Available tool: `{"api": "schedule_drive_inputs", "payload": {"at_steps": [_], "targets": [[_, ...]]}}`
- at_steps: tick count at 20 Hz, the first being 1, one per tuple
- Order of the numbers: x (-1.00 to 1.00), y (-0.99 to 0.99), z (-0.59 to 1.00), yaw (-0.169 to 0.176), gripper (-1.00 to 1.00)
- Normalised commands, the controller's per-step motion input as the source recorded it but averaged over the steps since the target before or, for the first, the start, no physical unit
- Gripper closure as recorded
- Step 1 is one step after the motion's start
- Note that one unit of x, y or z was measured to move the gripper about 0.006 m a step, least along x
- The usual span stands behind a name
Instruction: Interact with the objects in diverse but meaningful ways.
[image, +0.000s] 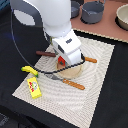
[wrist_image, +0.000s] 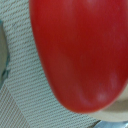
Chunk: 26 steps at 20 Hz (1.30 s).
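One arm bent low — gripper over red fruit.

Black table surface, pale striped placemat spread over it, reddish-brown board behind, grey pots standing there, soft even light.
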Motion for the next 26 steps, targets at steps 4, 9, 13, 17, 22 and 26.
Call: {"api": "schedule_drive_inputs", "payload": {"at_steps": [4, 9, 13, 17, 22, 26], "targets": [[0.45, 0.0, 0.16, -0.014, 1.0], [0.43, 0.0, 0.13, -0.017, 1.0], [0.42, 0.0, 0.1, -0.019, 1.0], [0.39, 0.0, 0.1, -0.02, 1.0], [0.25, 0.0, 0.59, -0.042, 1.0], [0.0, 0.07, 1.0, -0.091, 1.0]]}}
